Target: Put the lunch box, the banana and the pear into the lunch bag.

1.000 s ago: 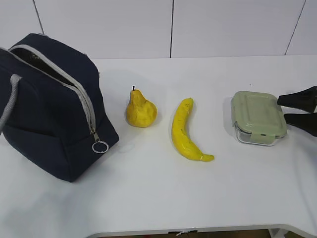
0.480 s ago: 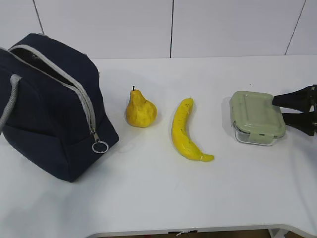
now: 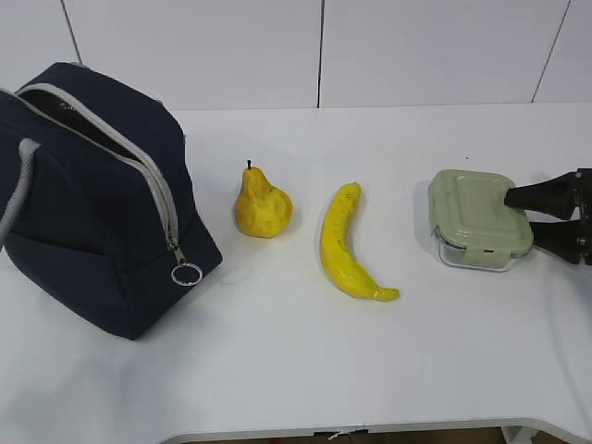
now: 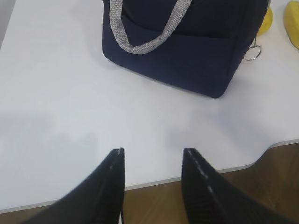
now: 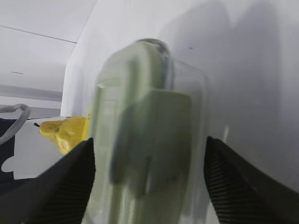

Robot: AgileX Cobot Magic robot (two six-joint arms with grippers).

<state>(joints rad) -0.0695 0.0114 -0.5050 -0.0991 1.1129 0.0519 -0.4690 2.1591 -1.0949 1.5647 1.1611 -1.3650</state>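
The lunch box (image 3: 479, 219), clear with a sage-green lid, lies at the table's right. My right gripper (image 3: 524, 215) is open, one finger over the lid's right end and one beside it. In the right wrist view the lunch box (image 5: 149, 116) fills the gap between the spread fingertips of the right gripper (image 5: 148, 143). The banana (image 3: 347, 245) and the pear (image 3: 263, 205) lie in the middle. The navy lunch bag (image 3: 92, 203) stands at the left, unzipped. My left gripper (image 4: 153, 151) is open and empty over the table's front edge, short of the lunch bag (image 4: 187, 56).
A grey webbing handle (image 4: 145, 32) hangs down the bag's near face. The zipper's ring pull (image 3: 186, 275) dangles at the bag's corner. The white table (image 3: 305, 361) ends at a pale back wall. The pear (image 5: 63, 130) shows beyond the box.
My right gripper has moved left from the table's right edge, and its fingers now straddle the lunch box's right end. The left gripper, fruit and bag have not moved.
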